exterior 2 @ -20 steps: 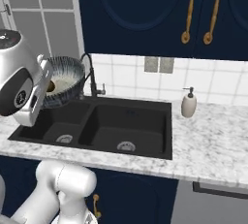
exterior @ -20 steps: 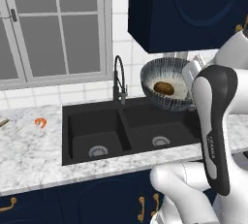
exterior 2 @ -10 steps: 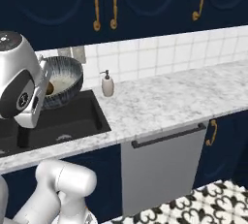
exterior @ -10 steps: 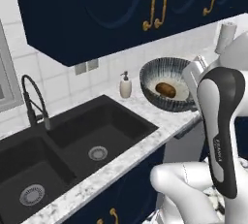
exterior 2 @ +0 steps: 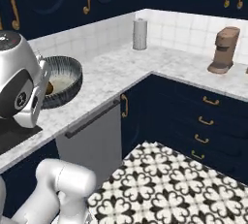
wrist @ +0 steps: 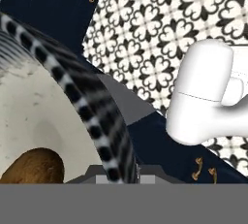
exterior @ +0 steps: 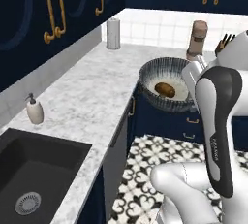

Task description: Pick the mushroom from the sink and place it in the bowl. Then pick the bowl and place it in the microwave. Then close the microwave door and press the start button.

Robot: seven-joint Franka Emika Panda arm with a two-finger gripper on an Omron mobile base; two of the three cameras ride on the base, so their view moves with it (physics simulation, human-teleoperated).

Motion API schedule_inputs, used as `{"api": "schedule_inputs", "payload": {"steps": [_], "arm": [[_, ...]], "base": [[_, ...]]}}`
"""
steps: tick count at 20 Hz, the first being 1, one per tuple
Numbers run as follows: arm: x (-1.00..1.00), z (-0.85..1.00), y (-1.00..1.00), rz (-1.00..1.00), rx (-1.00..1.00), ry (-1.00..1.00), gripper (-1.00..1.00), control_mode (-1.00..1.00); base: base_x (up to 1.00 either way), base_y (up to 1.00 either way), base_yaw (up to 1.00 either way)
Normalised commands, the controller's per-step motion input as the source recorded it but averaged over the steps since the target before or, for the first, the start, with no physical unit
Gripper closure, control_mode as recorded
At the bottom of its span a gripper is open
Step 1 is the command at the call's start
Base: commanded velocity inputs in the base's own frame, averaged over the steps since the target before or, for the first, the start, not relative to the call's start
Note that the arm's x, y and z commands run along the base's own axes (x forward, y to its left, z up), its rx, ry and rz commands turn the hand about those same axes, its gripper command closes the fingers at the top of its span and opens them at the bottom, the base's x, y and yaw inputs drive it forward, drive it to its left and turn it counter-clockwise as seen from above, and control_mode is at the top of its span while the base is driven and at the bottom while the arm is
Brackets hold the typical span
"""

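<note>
No brand, label or readable writing showed on anything in front of you; the soap dispenser (exterior: 34, 111), the paper towel roll (exterior: 113, 33) and the brown coffee machine (exterior 2: 224, 50) were all blank.

Your gripper (wrist: 114, 173) was nearly closed, its two fingertips pinching the striped rim of the bowl (exterior: 166, 85), one tip inside the rim and one outside. You could see the rim run straight down between the tips in the hand view. The bowl was held up in the air, level, off the edge of the marble counter (exterior: 87, 87) and above the patterned floor tiles (exterior 2: 179, 179) and the navy lower cabinets (exterior 2: 193, 116).

The mushroom (exterior: 165, 89) lay inside the bowl on its pale bottom, slightly off centre, toward the gripped side of the rim. In the hand view it sat just beside the inner fingertip, though whether it touched you could not tell.

The black sink (exterior: 29, 174) was at the lower left of the left base view, well apart from the bowl, with its silver drain (exterior: 27, 203) showing
</note>
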Motion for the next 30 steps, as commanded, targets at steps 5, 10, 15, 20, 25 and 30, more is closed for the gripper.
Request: {"api": "schedule_inputs", "payload": {"steps": [5,10,15,20,25,30], "arm": [[0.00,0.00,0.00,0.00,0.00,0.00,1.00,1.00],[0.00,0.00,0.00,0.00,0.00,0.00,1.00,1.00],[0.00,0.00,0.00,0.00,0.00,0.00,1.00,1.00],[0.00,0.00,0.00,0.00,0.00,0.00,1.00,1.00],[0.00,0.00,0.00,0.00,0.00,0.00,1.00,1.00],[0.00,0.00,0.00,0.00,0.00,0.00,1.00,1.00]], "base": [[0.00,-0.66,-0.80],[0.00,-0.68,-0.81],[0.00,-0.67,-0.82],[0.00,-0.70,-0.81],[0.01,-0.69,-0.79],[0.50,-0.28,-0.65]]}}
